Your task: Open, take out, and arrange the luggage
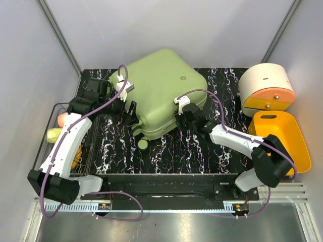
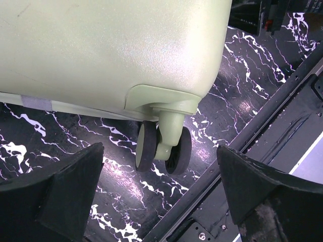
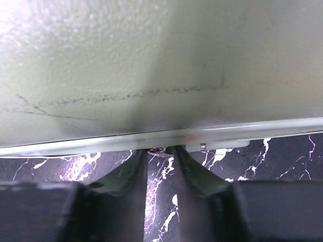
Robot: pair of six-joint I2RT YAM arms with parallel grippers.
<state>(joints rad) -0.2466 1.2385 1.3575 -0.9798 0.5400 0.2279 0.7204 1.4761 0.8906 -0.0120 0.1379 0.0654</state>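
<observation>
Pale-green and zipped closed, the one luggage (image 1: 164,91) lies flat at the tabletop's (image 1: 166,156) far middle. Left claw (image 2: 159,174) gapes wide beside a caster (image 2: 164,148), likely to steady that corner; two casters show from above. Right claw (image 3: 160,164), fingers nearly together, meets the seam (image 3: 101,143), probably seeking the zipper; I cannot tell whether it grips anything.

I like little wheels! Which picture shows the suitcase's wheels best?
The left wrist view: a twin wheel sits close and sharp under the suitcase corner. The top view shows wheels only as small pale-green discs at its near edge. The right wrist view shows none, just shell and seam.
</observation>
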